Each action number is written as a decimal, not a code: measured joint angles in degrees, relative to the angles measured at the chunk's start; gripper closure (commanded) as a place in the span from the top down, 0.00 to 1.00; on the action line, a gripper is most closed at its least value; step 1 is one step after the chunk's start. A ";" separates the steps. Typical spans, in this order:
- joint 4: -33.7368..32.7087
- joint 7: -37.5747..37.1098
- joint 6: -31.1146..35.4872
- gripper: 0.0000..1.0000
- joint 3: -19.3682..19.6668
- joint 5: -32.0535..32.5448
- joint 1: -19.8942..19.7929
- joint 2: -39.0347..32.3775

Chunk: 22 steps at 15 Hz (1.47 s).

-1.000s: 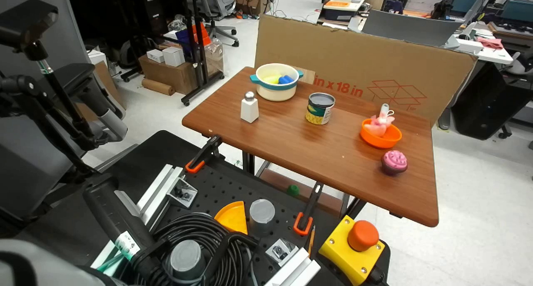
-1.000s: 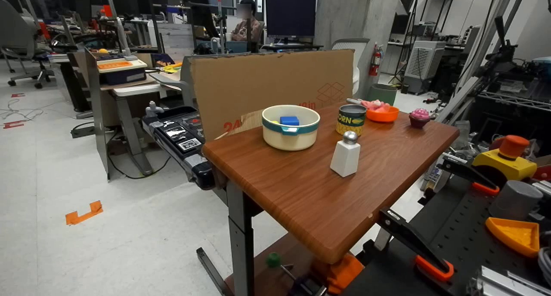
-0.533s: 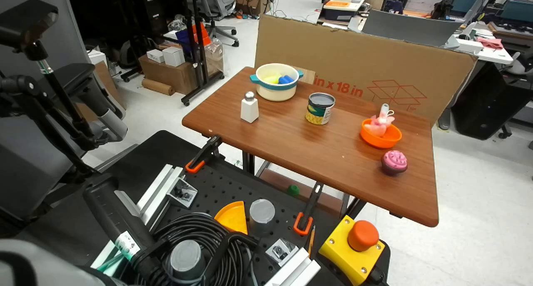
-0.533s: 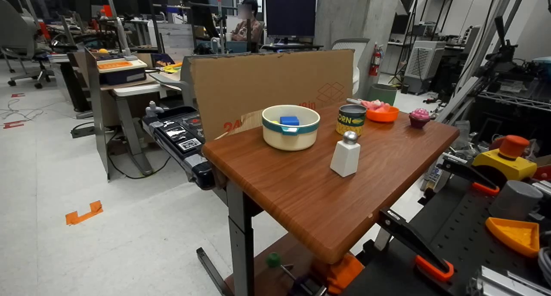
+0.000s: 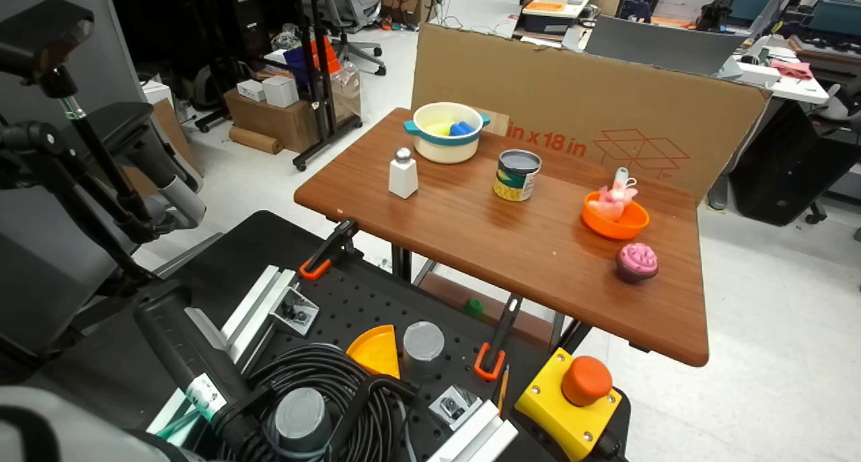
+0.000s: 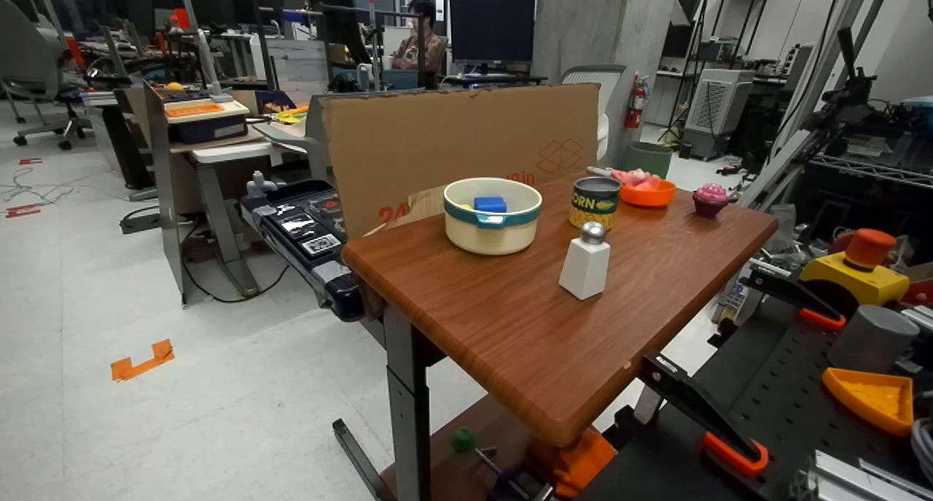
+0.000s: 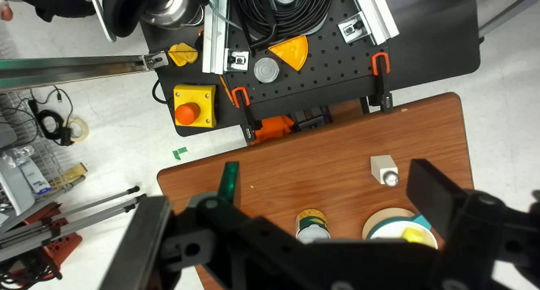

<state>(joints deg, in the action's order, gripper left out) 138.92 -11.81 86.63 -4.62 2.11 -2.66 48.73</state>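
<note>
Jaws stand wide apart, grasping nothing; slim shaker (image 7: 383,168) stands upright; a sideways bump could topple it.

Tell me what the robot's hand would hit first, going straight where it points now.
Probably the wooden tabletop, seen beyond the open hand; the white shaker looks near that line, but depth is unclear.
</note>
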 measured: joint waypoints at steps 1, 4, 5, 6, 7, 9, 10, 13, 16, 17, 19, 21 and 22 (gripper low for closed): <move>0.13 -0.06 0.00 1.00 0.00 0.24 -0.02 0.16; 0.62 -1.45 -0.11 1.00 0.26 1.17 -0.89 1.56; 0.76 -2.24 -0.34 1.00 0.43 1.45 -1.55 2.27; 0.83 -2.96 -0.75 1.00 0.58 1.80 -2.32 3.05; 0.83 -3.64 -1.50 1.00 0.60 2.24 -3.05 3.74; 0.80 -5.04 -3.00 1.00 0.51 3.14 -4.04 4.78; 0.72 -5.68 -3.64 1.00 0.41 3.16 -4.27 5.00; 0.60 -6.59 -3.96 1.00 0.23 3.16 -4.33 5.05; 0.61 -6.73 -3.97 1.00 0.22 3.16 -4.33 5.05; 0.61 -6.75 -3.97 1.00 0.22 3.16 -4.33 5.05; 0.64 -6.74 -3.97 1.00 0.22 3.16 -4.33 5.05; 0.76 -6.74 -3.96 1.00 0.22 3.16 -4.33 5.04; 0.80 -6.74 -3.96 1.00 0.22 3.16 -4.33 5.04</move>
<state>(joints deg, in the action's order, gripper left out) 139.72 -18.55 82.67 -4.41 5.27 -6.98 53.77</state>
